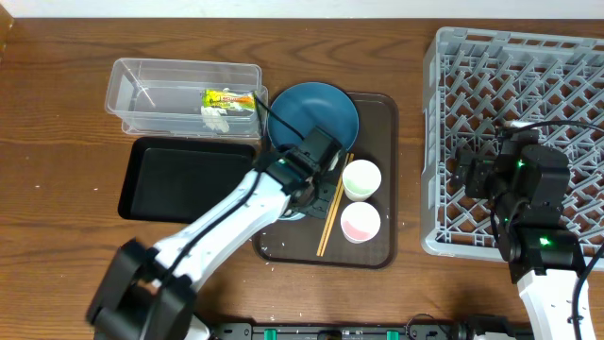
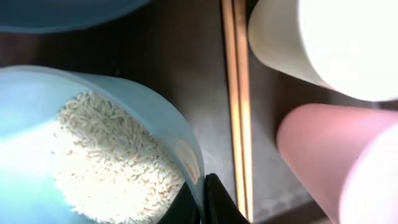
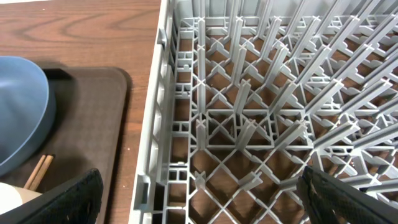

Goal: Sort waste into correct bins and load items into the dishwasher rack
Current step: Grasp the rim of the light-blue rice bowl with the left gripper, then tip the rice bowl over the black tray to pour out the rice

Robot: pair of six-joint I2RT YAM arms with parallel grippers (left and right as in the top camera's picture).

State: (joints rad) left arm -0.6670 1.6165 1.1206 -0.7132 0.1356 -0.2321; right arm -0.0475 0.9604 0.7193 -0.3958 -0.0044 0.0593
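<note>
Wooden counter bears the grey dishwasher rack, the right tool spread open above it. Just above the brown serving tray, the left tool grips the light-blue bowl by its rim; next, probably a level carry to dump its rice.

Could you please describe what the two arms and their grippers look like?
Both have white tubular links, black joints and black cables. The left arm carries a black left gripper; the right arm shows green lights, and the right gripper has black, textured fingers.
</note>
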